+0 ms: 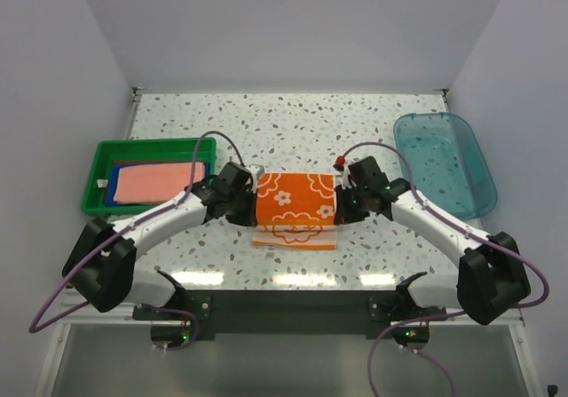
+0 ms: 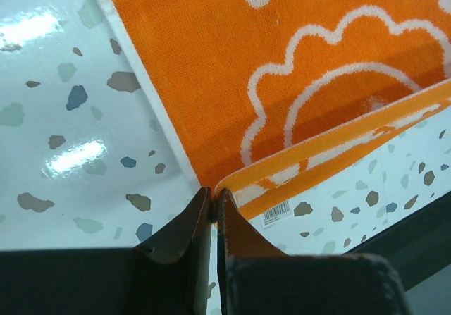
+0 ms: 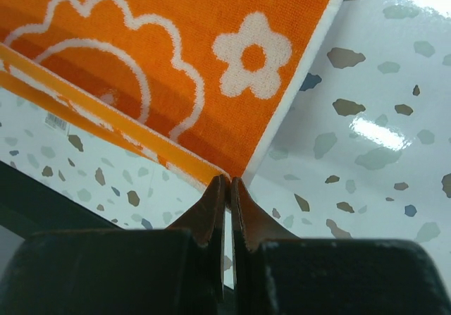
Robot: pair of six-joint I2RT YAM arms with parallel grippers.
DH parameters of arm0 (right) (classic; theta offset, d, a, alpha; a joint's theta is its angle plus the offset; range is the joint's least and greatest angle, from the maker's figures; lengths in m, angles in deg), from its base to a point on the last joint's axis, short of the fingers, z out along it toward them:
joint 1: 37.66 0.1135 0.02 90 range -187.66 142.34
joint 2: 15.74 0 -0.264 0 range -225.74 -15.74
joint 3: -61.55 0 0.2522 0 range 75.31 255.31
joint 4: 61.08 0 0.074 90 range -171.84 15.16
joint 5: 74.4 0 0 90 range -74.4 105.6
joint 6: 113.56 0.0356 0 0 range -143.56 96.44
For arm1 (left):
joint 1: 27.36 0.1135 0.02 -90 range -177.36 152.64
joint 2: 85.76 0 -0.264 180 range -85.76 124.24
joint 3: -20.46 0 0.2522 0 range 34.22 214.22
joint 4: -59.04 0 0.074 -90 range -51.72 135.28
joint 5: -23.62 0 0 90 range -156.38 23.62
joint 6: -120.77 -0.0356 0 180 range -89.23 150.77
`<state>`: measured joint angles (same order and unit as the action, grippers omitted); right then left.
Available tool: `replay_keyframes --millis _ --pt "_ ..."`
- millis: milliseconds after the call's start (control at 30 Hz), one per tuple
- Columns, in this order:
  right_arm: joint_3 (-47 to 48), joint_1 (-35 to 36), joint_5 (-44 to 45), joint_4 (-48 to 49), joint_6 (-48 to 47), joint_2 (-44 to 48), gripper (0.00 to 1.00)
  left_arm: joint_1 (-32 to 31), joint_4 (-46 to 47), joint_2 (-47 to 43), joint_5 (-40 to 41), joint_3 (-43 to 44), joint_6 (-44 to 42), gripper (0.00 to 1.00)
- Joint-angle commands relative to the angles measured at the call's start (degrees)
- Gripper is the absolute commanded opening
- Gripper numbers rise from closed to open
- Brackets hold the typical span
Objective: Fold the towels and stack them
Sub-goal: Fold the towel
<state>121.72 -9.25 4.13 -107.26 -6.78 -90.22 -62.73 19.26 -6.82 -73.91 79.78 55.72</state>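
Note:
The orange towel with white flower outlines (image 1: 295, 203) hangs between both grippers above the middle of the table, its lower edge on the table. My left gripper (image 1: 246, 200) is shut on its left corner (image 2: 211, 188). My right gripper (image 1: 344, 200) is shut on its right corner (image 3: 229, 177). The towel fills the upper part of the left wrist view (image 2: 282, 82) and of the right wrist view (image 3: 176, 54). A pink towel (image 1: 158, 182) lies on top of a royal blue towel (image 1: 114, 191) in the green tray (image 1: 146, 146). The rust-brown towel is hidden.
The green tray stands at the left of the table. A clear blue plastic tub (image 1: 446, 159) stands at the right. A white label with a barcode (image 2: 278, 215) hangs from the orange towel's lower edge. The table's dark front edge (image 1: 284, 295) runs between the arm bases.

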Motion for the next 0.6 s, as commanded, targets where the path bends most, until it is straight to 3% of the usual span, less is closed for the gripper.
replay_keyframes --millis 0,300,567 --pt "3.07 -0.1 1.97 -3.34 0.1 2.76 0.0 0.13 -3.59 -3.08 4.54 3.57 -0.08 0.02" --pt "0.26 0.16 0.83 -3.0 1.59 4.08 0.0 0.04 -3.78 -4.23 4.37 2.52 -0.52 0.01" --pt "-5.27 1.22 -0.4 2.44 3.18 0.57 0.0 0.04 0.52 -0.1 2.35 -2.4 -0.87 0.02"
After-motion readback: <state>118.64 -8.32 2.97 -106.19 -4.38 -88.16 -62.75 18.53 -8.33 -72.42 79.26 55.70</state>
